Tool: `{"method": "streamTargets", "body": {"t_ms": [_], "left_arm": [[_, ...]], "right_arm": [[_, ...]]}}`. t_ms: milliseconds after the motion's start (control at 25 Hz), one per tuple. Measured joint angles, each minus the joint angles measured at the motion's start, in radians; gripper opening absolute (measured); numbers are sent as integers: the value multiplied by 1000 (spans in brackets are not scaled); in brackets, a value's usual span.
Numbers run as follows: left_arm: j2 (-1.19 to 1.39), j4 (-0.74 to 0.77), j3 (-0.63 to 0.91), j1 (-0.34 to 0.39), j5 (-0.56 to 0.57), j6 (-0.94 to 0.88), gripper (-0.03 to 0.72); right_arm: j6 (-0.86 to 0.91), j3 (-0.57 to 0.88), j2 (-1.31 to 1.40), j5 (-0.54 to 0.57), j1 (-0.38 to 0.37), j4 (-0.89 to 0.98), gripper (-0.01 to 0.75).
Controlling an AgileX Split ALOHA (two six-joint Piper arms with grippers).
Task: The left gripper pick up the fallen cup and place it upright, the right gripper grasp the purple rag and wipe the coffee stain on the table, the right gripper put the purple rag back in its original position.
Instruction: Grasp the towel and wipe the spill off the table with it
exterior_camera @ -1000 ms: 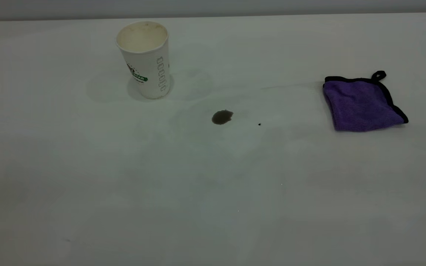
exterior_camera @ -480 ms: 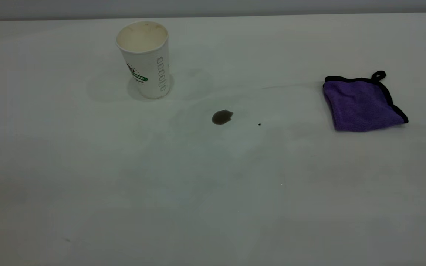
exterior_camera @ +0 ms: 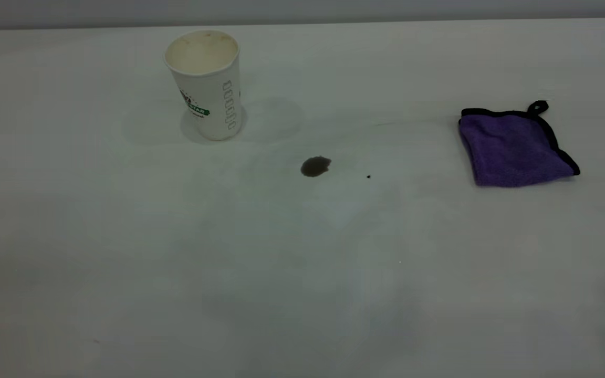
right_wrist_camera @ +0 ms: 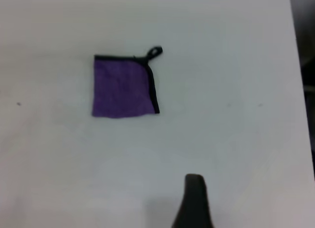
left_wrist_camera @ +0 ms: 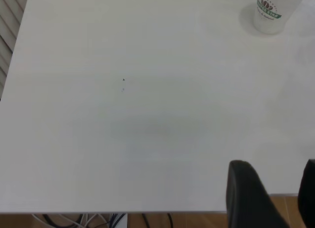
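The cup (exterior_camera: 205, 84) stands upright, well ahead of the left gripper (left_wrist_camera: 275, 196) (spread, empty). A faint shadow has just appeared, probably the right gripper (right_wrist_camera: 195, 198) setting off. The purple rag (right_wrist_camera: 123, 87) lies ahead of it, untouched; its grip I cannot tell.

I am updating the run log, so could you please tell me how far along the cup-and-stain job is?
Done: the cup stands upright on the table, and the left claw is apart from it. In hand: nothing is held; the right claw is apart from the purple rag, which lies flat. Left: the coffee stain is unwiped, and then the rag returns.
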Motion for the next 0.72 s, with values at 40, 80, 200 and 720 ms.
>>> {"method": "streamTargets", "body": {"t_ms": [40,80,200,720], "left_arm": [[0,0,0,0,0,0,317],[0,0,0,0,0,0,316],[0,0,0,0,0,0,316],[0,0,0,0,1,0,316]], "right_arm": [[-3,-6,60,-35,0,-1,713],[-5,-11,130,-77,0,-1,722],[-16,-22,325,-184,0,0,728],[-38,-303,1182,-420,52,18,728]]}}
